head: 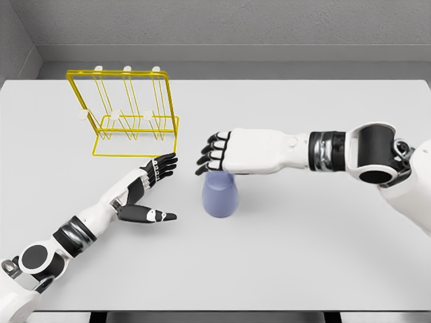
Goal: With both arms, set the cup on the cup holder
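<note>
Our right hand [214,156] curls empty above the blue cup [220,195], left hand [149,183] open beside it; rigid, light, likely slippery, so we'd grip its sides

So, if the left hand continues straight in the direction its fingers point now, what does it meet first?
Probably the yellow cup holder: the left hand lies open, fingers pointing up-right toward the rack's front right corner. It may slip just past that corner; depth is unclear. The blue cup lies off that line.

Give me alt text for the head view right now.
The right hand hovers over a blue cup on the white table, fingers curled. The left hand lies open beside it, near the yellow cup holder.
</note>
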Available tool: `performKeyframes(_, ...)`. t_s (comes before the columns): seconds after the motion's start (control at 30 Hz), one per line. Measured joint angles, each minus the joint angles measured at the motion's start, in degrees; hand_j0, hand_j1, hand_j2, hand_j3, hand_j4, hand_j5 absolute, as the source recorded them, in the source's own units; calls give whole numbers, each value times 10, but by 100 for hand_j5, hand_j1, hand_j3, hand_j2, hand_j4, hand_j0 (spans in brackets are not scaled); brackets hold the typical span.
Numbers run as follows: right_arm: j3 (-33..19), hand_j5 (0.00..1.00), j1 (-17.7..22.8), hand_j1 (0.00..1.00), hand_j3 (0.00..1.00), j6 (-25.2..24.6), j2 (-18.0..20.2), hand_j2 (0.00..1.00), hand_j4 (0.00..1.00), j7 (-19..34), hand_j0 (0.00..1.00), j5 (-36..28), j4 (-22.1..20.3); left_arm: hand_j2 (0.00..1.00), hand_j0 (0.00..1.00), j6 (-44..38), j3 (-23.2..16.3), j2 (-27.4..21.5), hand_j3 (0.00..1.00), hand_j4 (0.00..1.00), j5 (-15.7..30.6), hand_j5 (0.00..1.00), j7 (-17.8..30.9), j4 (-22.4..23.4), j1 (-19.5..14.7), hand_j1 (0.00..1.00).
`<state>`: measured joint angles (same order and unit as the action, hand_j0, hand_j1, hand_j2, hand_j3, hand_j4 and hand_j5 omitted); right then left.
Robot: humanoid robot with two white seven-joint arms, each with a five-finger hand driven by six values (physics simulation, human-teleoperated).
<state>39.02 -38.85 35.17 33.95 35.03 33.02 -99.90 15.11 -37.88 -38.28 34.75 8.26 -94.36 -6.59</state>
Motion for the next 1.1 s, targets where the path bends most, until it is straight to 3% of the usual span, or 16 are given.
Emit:
performKeyframes(0.13, -74, 100, 22, 100, 100, 0, 12, 100, 100, 0, 100, -16, -4, 100, 100, 0, 0, 1, 100, 100, 0, 100, 0, 1, -2, 100)
performKeyframes(0.27, -209, 100, 106, 100, 100, 1, 51, 100, 100, 0, 100, -82, -6, 100, 100, -6, -1, 11, 100, 100, -1, 100, 0, 3, -17, 100)
performKeyframes(0.4, -305, 100, 156, 100, 100, 0, 72, 100, 100, 0, 100, -146, 25, 100, 100, -22, -13, 32, 100, 100, -2, 100, 0, 13, -46, 100)
performKeyframes(0.63, -397, 100, 265, 100, 100, 1, 32, 100, 100, 0, 100, -192, 43, 100, 100, -30, -48, 58, 100, 100, -5, 100, 0, 23, -69, 100)
performKeyframes(0.9, -455, 100, 287, 100, 100, 0, 6, 100, 100, 0, 100, -197, 45, 100, 100, -61, -62, 83, 100, 100, -6, 100, -1, 26, -77, 100)
performKeyframes(1.1, -469, 100, 288, 100, 100, 0, 3, 100, 100, 0, 100, -198, 45, 100, 100, -66, -72, 100, 100, 100, -14, 100, -1, 34, -84, 100)
